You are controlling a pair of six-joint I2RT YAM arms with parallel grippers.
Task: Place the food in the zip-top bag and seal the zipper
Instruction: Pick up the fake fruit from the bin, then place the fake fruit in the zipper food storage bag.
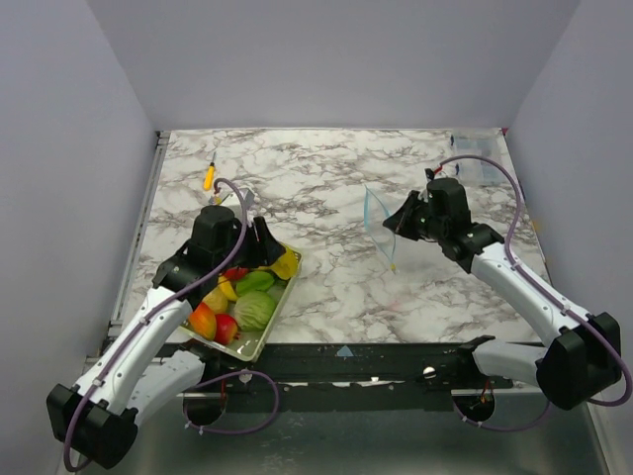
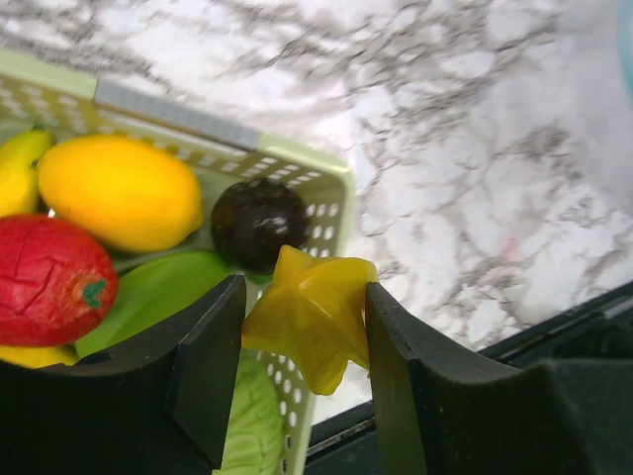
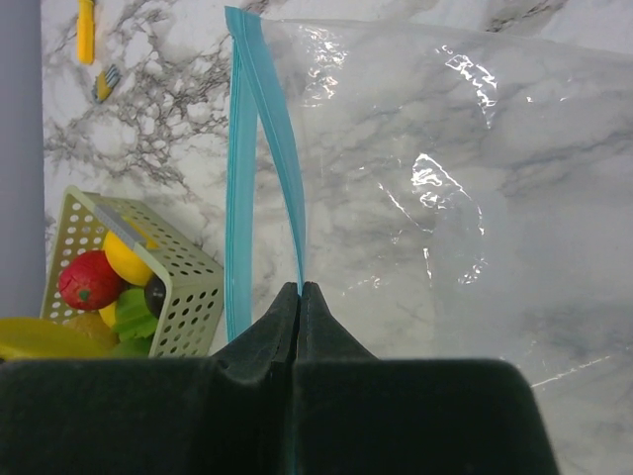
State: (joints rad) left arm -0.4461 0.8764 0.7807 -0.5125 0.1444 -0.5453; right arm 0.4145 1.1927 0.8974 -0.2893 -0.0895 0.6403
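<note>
The basket (image 1: 248, 345) sits at the near-left edge of the table (image 1: 336, 188). Over its right corner the left gripper (image 2: 305, 346) clamps a glossy yellow star fruit (image 2: 316, 307). Red, yellow, green and dark food (image 2: 119, 193) lies in the basket below. A small yellow item (image 1: 209, 178) lies at the back left. Bare marble separates basket and bag (image 3: 445, 198). Right of centre, the right gripper (image 3: 300, 297) is closed, pinching the light-blue zipper (image 3: 267, 129). It holds the clear bag upright, well off the right edge.
</note>
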